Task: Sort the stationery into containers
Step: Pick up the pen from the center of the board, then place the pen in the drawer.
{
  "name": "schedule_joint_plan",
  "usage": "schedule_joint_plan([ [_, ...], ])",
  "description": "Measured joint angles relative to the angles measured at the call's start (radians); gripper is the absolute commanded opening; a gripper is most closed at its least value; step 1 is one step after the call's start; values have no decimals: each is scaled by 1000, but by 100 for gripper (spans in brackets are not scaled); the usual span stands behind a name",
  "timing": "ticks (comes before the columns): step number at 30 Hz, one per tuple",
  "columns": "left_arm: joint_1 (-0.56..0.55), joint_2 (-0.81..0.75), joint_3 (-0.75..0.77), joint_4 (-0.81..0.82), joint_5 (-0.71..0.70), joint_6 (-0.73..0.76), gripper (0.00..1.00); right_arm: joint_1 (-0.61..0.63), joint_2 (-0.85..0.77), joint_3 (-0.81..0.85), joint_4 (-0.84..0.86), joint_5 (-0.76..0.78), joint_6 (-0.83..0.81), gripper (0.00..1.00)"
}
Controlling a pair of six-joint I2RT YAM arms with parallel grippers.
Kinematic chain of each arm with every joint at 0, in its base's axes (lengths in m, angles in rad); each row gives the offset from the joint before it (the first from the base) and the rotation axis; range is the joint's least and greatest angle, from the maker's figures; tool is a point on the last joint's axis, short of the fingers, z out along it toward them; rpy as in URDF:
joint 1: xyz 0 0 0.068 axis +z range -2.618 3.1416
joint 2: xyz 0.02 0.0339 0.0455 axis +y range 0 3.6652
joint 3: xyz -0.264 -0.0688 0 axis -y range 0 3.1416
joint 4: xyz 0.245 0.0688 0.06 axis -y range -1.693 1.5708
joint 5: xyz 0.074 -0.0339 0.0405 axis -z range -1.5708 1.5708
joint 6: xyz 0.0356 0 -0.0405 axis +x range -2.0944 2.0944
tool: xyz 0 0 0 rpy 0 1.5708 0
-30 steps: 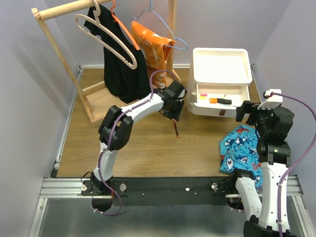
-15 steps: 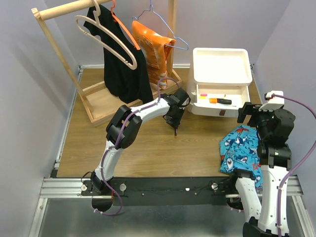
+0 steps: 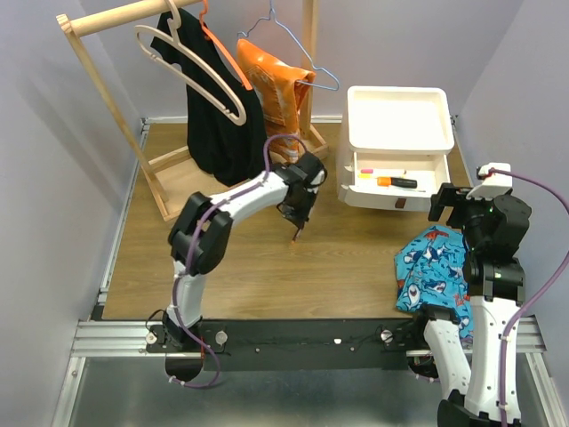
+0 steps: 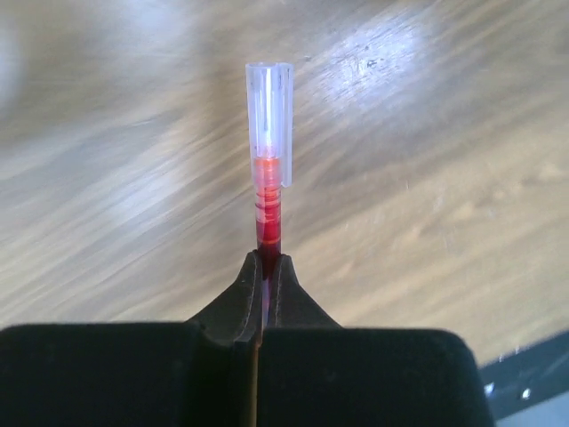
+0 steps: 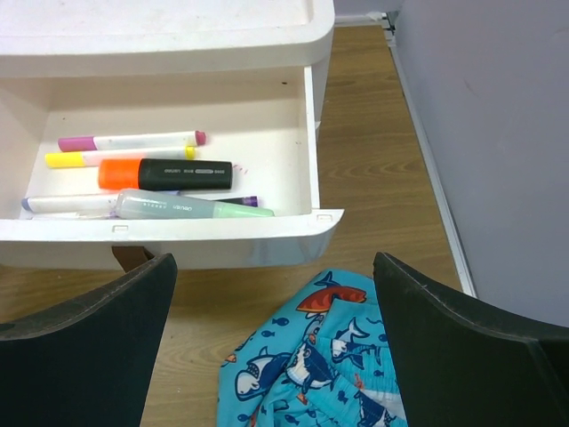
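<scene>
Five pieces of stationery can be counted in the open drawer point(image 5: 178, 245) of the white drawer unit point(image 3: 397, 90), which sits at the upper right of the overhead view: a pink-capped marker point(image 5: 129, 140), a yellow marker point(image 5: 116, 157), an orange highlighter point(image 5: 164, 173) with a black body, a pale green highlighter point(image 5: 191, 208) and, partly hidden behind that one, a white pen point(image 5: 53, 204) with a purple end. They all lie lengthwise, side by side, toward the left half of the drawer. A brown pull tab point(image 5: 132, 258) shows under the drawer's front edge. Near the centre of the overhead view the left gripper point(image 3: 296, 229) is clenched on a red pen point(image 3: 294, 237), above bare wood of the table point(image 3: 240, 276) and well left of the drawer unit. In the left wrist view its fingertips point(image 4: 280, 271) pinch the pen's red barrel, and the clear cap points to the top of the frame. The right gripper point(image 3: 442, 200) hangs just right of the drawer's front, its fingers point(image 5: 107, 338) spread wide and grasping nothing. Below it lies a blue shark-print cloth point(image 5: 311, 356). A wooden clothes rack point(image 3: 98, 18) stands at the upper left.
</scene>
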Motion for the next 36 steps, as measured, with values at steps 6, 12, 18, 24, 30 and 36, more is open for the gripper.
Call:
schedule_joint_plan([
  [6, 60, -229, 92, -92, -8, 157, 0, 0, 22, 5, 8, 21, -6, 100],
  [12, 60, -345, 290, -14, 44, 349, 0, 0, 51, 4, 25, 24, -7, 92],
  [18, -5, -83, 808, 19, 191, 657, 0, 0, 61, -12, 39, -10, -55, 63],
  [24, -82, -14, 788, 54, 272, 899, 0, 0, 85, -12, 39, -69, -120, 75],
  [30, -126, 55, 766, 57, 302, 999, 0, 0, 101, -12, 38, -92, -121, 98],
  [36, -131, 115, 766, 68, 303, 1041, 55, 0, 94, -12, 28, -105, -116, 100],
])
